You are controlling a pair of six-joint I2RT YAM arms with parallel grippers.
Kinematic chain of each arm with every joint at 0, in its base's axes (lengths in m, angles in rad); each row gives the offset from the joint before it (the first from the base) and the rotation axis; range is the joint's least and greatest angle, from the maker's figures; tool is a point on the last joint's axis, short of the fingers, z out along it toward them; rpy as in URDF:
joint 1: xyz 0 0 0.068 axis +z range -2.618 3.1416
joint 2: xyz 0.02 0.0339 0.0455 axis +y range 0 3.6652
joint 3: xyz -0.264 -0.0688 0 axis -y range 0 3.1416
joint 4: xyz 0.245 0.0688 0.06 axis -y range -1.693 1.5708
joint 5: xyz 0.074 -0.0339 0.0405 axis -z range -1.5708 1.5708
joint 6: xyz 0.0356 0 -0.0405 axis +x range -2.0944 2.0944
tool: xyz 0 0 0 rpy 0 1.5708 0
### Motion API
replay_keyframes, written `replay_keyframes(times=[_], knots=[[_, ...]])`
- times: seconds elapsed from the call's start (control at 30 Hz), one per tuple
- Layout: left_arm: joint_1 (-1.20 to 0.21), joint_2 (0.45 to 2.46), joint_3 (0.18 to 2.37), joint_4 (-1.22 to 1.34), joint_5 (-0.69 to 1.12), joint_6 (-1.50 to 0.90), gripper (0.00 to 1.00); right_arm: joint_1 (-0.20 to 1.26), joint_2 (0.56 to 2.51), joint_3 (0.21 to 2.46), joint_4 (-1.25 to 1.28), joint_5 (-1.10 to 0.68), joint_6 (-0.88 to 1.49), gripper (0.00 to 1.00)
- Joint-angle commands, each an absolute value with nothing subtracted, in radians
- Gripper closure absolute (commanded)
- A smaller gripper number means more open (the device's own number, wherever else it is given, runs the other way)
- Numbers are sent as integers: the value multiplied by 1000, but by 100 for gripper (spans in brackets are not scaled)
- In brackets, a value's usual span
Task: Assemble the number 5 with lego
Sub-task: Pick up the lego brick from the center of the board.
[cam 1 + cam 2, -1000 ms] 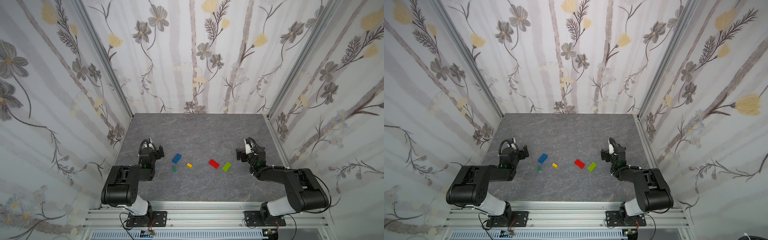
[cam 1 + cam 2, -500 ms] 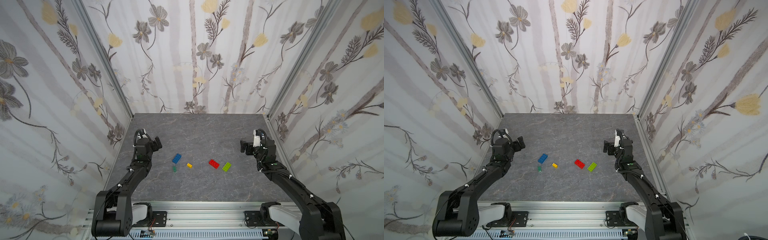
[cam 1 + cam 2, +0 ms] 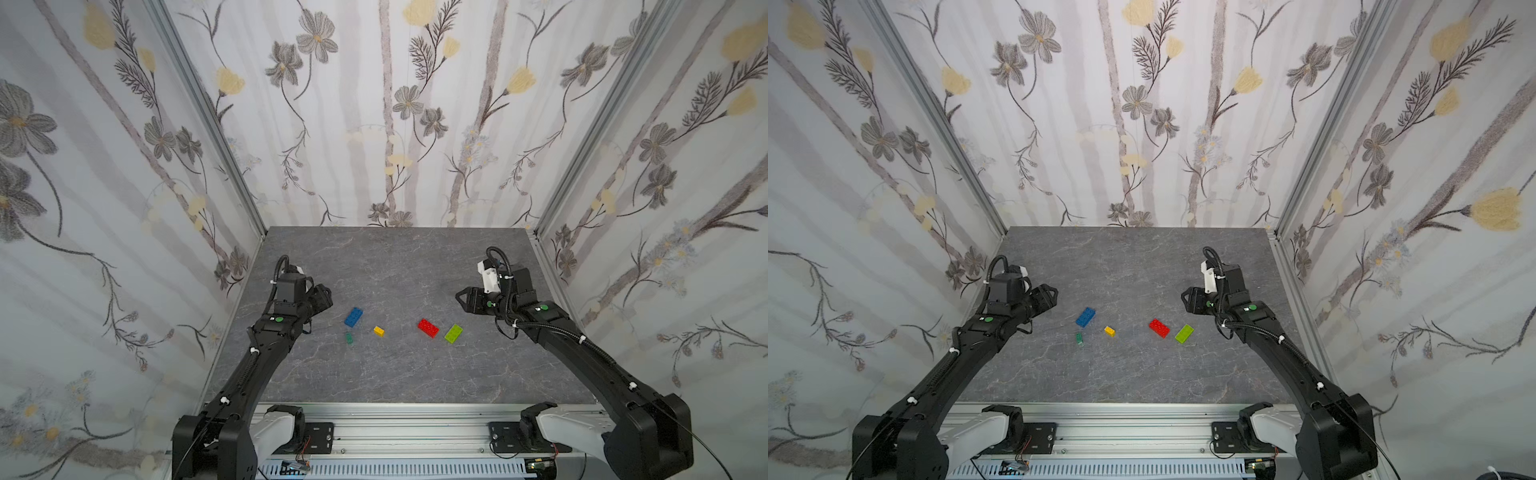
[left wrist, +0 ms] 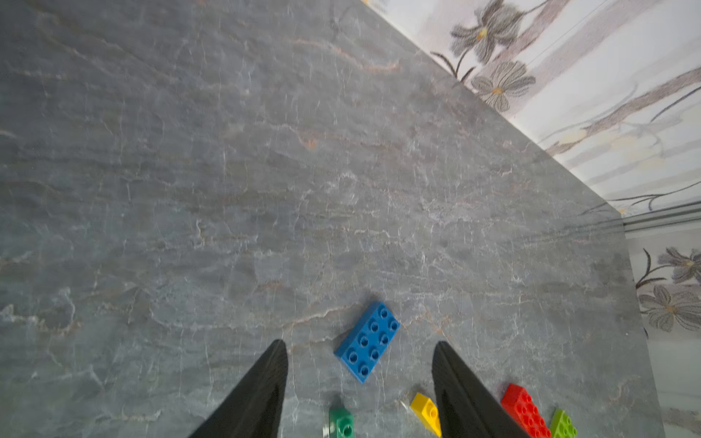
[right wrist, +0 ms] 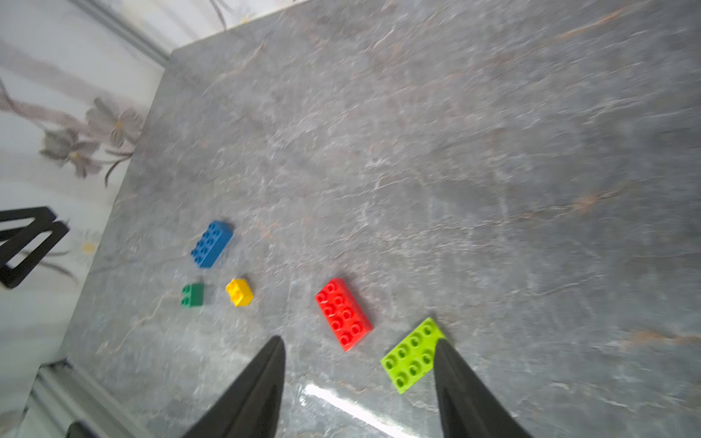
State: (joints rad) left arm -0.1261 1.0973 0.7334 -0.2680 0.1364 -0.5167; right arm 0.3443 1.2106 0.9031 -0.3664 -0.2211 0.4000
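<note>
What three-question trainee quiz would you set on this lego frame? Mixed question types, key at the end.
1. Count: how many lego bricks lie loose on the table?
2. True or false: the red brick is clipped onto the lime-green brick.
3. Which brick lies nearest the left gripper? A) lime-green brick B) blue brick C) red brick

Key: 1) five. 2) false; they lie side by side, apart. 3) B.
</note>
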Motion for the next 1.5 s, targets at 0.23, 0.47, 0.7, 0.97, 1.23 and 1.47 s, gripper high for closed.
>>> replay_keyframes(times=[0.23, 0.47, 0.7, 0.97, 1.23, 1.47], knots=[[-204, 953, 610, -487, 311, -681, 40, 674, 1466, 1143, -482, -200, 347, 43], [-215, 850, 524, -541, 317, -774, 40, 817, 1729, 1347, -548, -179, 296, 45], [-215, 823, 511, -582, 325, -794, 40, 873, 1945, 1535, -634, -114, 263, 48], [-215, 837, 508, -575, 326, -802, 38, 889, 2122, 1695, -716, -86, 233, 50], [-215, 852, 506, -574, 330, -796, 38, 900, 2227, 1811, -776, -63, 219, 55], [-215, 848, 497, -569, 335, -798, 38, 907, 2255, 1832, -809, -23, 197, 57]])
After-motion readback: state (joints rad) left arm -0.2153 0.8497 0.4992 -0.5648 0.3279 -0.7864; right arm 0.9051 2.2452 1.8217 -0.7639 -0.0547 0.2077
